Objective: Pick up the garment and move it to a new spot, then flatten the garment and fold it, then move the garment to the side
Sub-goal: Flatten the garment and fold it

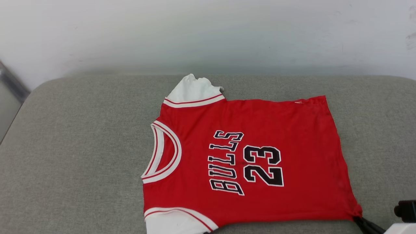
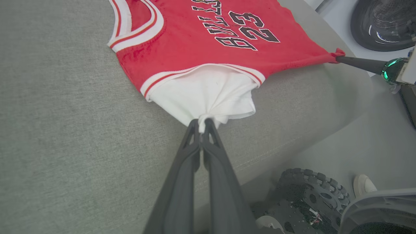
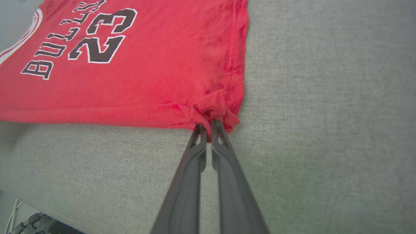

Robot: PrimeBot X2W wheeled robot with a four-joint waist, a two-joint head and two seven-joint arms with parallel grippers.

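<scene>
One garment (image 1: 253, 156) on grey cushion (image 1: 81, 146), pale wall (image 1: 208, 32) behind — washer (image 2: 383, 22), perhaps, beside

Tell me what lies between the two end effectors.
The garment, its near edge stretched from left end effector to right end effector over grey cushion; left wrist view shows it.

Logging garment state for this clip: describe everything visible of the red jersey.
The red jersey, seemingly soft knit, has white short sleeves, red-white striped neck and sleeve trim, and black white-outlined "BULLS" and "23". It lies spread nearly flat, print up, on the grey cushion, neck toward the robot's left. The left gripper is shut on the near white sleeve, the right gripper on the near hem corner, both bunching cloth.
</scene>
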